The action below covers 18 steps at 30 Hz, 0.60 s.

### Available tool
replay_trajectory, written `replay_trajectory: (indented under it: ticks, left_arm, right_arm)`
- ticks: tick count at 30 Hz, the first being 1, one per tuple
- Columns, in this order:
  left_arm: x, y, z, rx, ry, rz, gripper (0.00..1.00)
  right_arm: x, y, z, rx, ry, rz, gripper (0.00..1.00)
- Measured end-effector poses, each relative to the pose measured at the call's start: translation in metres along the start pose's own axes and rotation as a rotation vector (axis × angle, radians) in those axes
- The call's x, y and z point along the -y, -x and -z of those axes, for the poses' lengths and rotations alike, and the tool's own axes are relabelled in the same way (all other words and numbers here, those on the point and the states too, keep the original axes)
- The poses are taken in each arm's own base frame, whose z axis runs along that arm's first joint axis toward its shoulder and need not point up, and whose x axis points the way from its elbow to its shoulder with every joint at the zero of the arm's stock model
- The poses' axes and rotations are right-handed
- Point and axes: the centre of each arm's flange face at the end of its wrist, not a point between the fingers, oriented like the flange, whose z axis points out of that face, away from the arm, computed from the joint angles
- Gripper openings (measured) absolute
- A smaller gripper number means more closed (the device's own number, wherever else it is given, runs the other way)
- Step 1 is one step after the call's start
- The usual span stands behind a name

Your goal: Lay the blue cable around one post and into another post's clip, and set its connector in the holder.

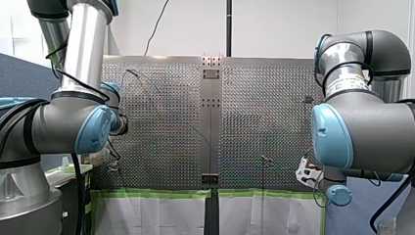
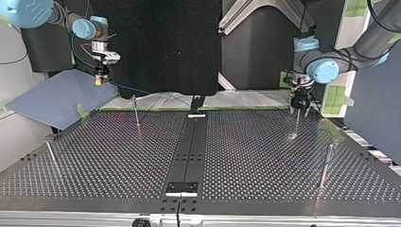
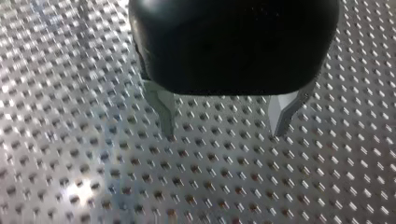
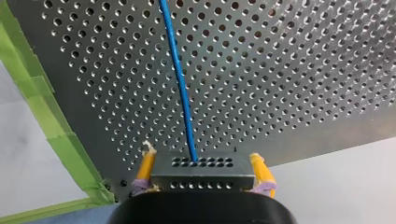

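Note:
In the right wrist view my right gripper (image 4: 201,157) is shut, its yellow pads clamped on the sides of a dark grey connector block (image 4: 201,173). The blue cable (image 4: 180,84) leaves the block's face and runs ahead over the perforated table (image 4: 303,70). In the top view that gripper (image 2: 99,80) hangs off the far left corner of the table, with the cable (image 2: 127,88) trailing toward the middle. My left gripper (image 3: 222,133) is open just above the plate, with nothing between its metal fingers. It hovers at the top view's far right (image 2: 300,105), beside a thin post (image 2: 296,124).
More thin posts stand on the table: one at the far left (image 2: 136,112), one at the near left (image 2: 51,155), one at the near right (image 2: 326,164). A black bracket (image 2: 182,187) sits on the centre strip near the front edge. Green tape (image 4: 32,93) lines the table's border.

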Motion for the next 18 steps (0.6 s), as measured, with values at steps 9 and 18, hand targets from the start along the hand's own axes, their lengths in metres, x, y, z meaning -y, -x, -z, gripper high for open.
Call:
replay_trajectory:
  ticks: [9,18]
  left_arm:
    - [-0.014,-0.014,0.007,-0.007,0.077,-0.003,0.99]
    - [-0.017,-0.017,0.037,-0.039,0.133,-0.052,0.99]
  right_arm:
    - [0.001,0.000,-0.001,-0.003,-0.002,-0.005,0.00]
    - [0.002,0.000,-0.001,-0.003,-0.004,-0.008,0.00]
